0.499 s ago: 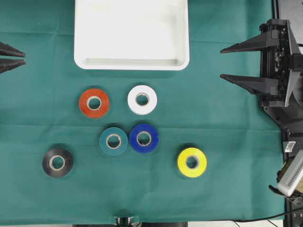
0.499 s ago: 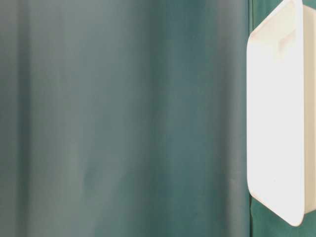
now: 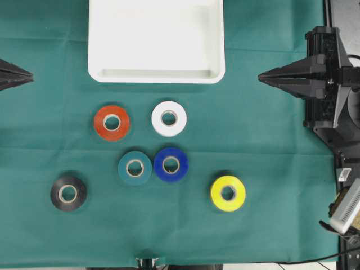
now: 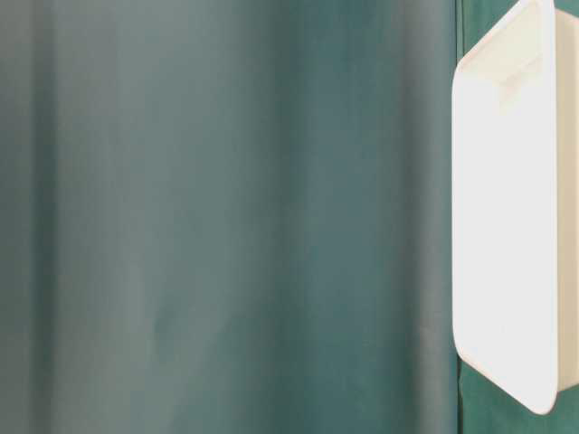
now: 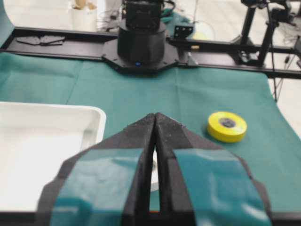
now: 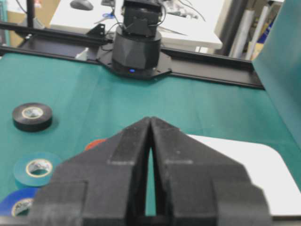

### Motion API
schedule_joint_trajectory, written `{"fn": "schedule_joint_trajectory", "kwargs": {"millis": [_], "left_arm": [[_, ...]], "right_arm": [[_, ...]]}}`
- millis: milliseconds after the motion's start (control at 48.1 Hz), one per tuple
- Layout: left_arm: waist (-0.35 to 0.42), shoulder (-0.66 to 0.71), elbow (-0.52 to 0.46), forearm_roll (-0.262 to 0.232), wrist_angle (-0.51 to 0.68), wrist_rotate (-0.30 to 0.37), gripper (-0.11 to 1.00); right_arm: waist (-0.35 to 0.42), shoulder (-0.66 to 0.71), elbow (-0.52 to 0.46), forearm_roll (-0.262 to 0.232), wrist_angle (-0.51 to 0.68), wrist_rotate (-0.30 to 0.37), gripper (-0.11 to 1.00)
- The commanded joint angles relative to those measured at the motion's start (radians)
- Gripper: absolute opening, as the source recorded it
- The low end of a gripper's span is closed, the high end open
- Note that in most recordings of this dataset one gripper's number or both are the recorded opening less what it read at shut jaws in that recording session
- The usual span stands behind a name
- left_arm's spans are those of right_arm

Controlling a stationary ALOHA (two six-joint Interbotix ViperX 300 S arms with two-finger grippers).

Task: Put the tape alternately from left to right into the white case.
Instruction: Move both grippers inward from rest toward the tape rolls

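Note:
Several tape rolls lie flat on the green cloth: orange (image 3: 112, 122), white (image 3: 169, 118), teal (image 3: 135, 167), blue (image 3: 171, 164), black (image 3: 68, 193) and yellow (image 3: 228, 193). The white case (image 3: 101, 73) sits at the top middle with nothing in it. My left gripper (image 3: 29, 74) is at the far left edge, shut and holding nothing. My right gripper (image 3: 261, 77) is at the right, level with the case's front rim, shut and holding nothing. In the left wrist view the yellow roll (image 5: 227, 126) lies beyond the shut fingertips (image 5: 155, 116).
The other arm's black base (image 5: 140, 44) stands at the cloth's far edge in the left wrist view. The right wrist view shows the black roll (image 6: 32, 116), teal roll (image 6: 36, 168) and the case's rim (image 6: 263, 155). A cable and small device (image 3: 346, 208) lie off the cloth at right.
Both grippers have closed: the right fingers, spread wide half a second ago, now meet at a point, and the left fingers have also come together.

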Motion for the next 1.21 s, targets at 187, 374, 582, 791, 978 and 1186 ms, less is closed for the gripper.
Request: {"fn": "schedule_joint_trajectory", "kwargs": {"millis": [187,374,582,791,978,1186], "left_arm": [[-0.005,0.020,-0.011,-0.002,-0.005,-0.054,0.02],[-0.006,0.060,-0.011,-0.002,0.011,-0.054,0.06],[-0.006,0.115,-0.020,-0.002,0.031,-0.055,0.60],[-0.005,0.137,-0.029,-0.002,0.031,-0.055,0.94],[-0.003,0.201,-0.055,-0.002,0.038,-0.058,0.94],[0.003,0.311,-0.115,-0.002,0.095,-0.058,0.94]], "right_arm": [[-0.003,0.035,-0.008,-0.002,-0.005,0.003,-0.08],[-0.006,0.086,-0.009,-0.002,-0.005,0.003,0.13],[-0.008,0.129,-0.025,0.000,-0.005,0.012,0.72],[-0.008,0.130,-0.028,0.002,-0.005,0.017,0.84],[-0.009,0.169,-0.044,0.002,0.012,0.043,0.84],[-0.011,0.267,-0.092,0.002,0.063,0.055,0.84]]}}
